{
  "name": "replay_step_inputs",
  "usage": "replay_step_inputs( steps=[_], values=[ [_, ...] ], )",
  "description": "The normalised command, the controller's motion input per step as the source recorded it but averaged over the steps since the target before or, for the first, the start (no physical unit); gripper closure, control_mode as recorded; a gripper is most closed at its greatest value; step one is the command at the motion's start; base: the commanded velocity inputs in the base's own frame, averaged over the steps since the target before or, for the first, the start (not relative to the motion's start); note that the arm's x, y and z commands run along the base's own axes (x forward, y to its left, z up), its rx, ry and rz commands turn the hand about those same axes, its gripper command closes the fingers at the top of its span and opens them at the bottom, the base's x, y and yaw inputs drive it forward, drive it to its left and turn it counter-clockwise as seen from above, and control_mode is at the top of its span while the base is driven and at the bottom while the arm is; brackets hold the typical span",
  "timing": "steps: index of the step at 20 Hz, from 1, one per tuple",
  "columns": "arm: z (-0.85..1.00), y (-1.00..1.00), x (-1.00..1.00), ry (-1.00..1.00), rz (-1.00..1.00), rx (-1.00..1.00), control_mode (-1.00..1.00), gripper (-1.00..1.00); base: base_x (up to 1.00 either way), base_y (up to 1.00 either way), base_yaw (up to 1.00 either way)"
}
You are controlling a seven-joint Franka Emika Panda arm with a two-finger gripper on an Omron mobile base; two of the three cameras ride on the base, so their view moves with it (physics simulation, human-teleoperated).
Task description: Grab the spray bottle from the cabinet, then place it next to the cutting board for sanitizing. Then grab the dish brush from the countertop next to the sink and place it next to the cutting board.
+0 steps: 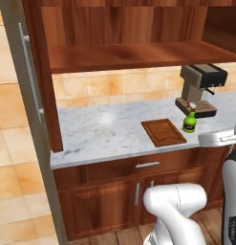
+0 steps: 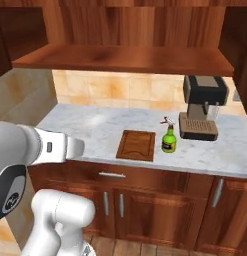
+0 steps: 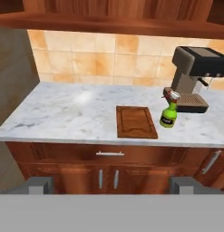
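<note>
- Basically, the spray bottle (image 1: 189, 121) stood upright on the countertop (image 1: 100, 131), just beside the cutting board (image 1: 163, 132), at about 3 o'clock of the board in the hand view.
- Bottle sat between the board and the coffee machine (image 1: 200, 91); red-tipped nozzle pointed toward 10 o'clock in the right base view.
- Cutting board lay flat near the counter's front edge, nothing on it.
- Cabinet (image 1: 129, 38) hung above the counter, its plank shelf bare where visible.
- Gripper (image 3: 111, 186): two fingertips (image 3: 38, 185) showed at the bottom of the hand view, spread wide apart, nothing between them, well back from the counter.
- Arm sat low in front of the lower cupboards (image 2: 145, 200); hand camera faced the counter straight on.
- Tall darker unit with a steel bar handle (image 1: 31, 72) was at 9 o'clock in the left base view.
</note>
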Motion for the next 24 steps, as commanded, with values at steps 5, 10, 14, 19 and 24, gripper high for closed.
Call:
replay_step_inputs(
  steps=[5,10,14,19,24],
  values=[
    [0.0,0.0,0.0,0.0,0.0,0.0,1.0,-1.0,-0.97,0.02,-0.13],
    [0.0,0.0,0.0,0.0,0.0,0.0,1.0,-1.0,-0.33,0.47,-0.4],
    [0.0,0.0,0.0,0.0,0.0,0.0,1.0,-1.0,0.02,0.37,-0.91],
    [0.0,0.0,0.0,0.0,0.0,0.0,1.0,-1.0,0.0,0.0,-1.0],
    [0.0,0.0,0.0,0.0,0.0,0.0,1.0,-1.0,0.0,0.0,-1.0]
  ],
)
